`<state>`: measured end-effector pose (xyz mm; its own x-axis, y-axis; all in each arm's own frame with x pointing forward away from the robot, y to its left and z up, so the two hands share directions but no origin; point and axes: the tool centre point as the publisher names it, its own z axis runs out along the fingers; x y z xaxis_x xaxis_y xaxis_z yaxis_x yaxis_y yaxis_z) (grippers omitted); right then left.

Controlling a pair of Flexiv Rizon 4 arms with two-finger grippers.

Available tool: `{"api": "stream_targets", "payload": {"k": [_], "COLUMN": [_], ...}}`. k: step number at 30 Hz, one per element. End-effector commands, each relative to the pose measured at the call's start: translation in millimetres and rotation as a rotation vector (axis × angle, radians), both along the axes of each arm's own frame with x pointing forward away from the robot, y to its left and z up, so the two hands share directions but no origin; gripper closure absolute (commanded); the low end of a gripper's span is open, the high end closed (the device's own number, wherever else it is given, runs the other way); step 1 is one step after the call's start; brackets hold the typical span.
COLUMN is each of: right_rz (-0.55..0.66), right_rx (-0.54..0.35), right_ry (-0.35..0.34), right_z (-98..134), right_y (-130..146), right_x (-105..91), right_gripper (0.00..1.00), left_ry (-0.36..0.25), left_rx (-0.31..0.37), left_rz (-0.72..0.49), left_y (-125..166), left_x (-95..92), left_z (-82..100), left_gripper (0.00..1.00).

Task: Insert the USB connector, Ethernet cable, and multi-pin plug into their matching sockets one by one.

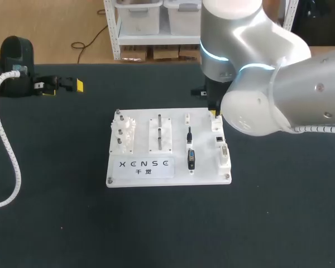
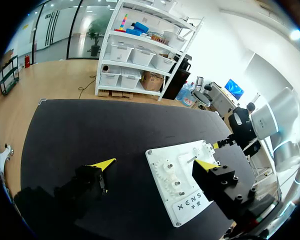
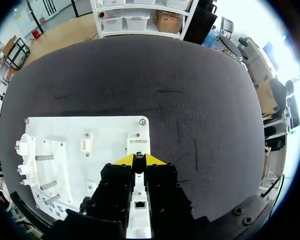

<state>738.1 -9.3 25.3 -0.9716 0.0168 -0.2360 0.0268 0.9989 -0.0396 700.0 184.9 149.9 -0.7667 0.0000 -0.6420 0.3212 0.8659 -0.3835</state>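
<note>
The white board (image 1: pixel 156 120) lies mid-table. My right gripper (image 3: pixel 139 160) hangs over the board's far right corner, above the white socket strip (image 3: pixel 139 206). Its yellow tips are nearly together, shut on a thin dark piece that looks like the USB connector (image 3: pixel 139 159). In the head view only one yellow tip (image 1: pixel 214 113) shows below the arm. The Ethernet cable (image 1: pixel 188 134) and the black multi-pin plug (image 1: pixel 191 159) rest in the board's middle column. My left gripper (image 2: pixel 154 164) stands open and empty at the table's far left (image 1: pixel 61 85), well off the board (image 2: pixel 182 172).
Grey metal pegs and white gear-like blocks (image 1: pixel 124 133) stand on the board's left side, with a white plate of upright metal pegs beside them. The socket strip (image 1: pixel 220 146) runs down the board's right edge. Black table top (image 1: pixel 268 212) surrounds the board.
</note>
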Motion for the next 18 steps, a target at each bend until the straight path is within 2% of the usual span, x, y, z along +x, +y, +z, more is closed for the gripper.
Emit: {"api": "stream_targets", "payload": {"k": [1, 9, 18], "right_rz": [0.001, -0.004, -0.062], "right_rx": [0.000, 0.002, 0.008], "right_ry": [0.002, 0.001, 0.073], "right_z": [-4, -4, -24], "right_y": [3, 4, -5], "right_x": [-0.8, 1.5, 3.7], "right_gripper": [1.00, 1.00, 1.00], "left_ry": [0.000, 0.000, 0.000], "left_rx": [0.000, 0.000, 0.000], "left_rz": [0.000, 0.000, 0.000], "left_y": [0, 0, 0], "left_x": [0.0, 0.0, 0.0], "left_z": [0.0, 0.0, 0.0], "left_gripper": [0.00, 0.00, 0.00]}}
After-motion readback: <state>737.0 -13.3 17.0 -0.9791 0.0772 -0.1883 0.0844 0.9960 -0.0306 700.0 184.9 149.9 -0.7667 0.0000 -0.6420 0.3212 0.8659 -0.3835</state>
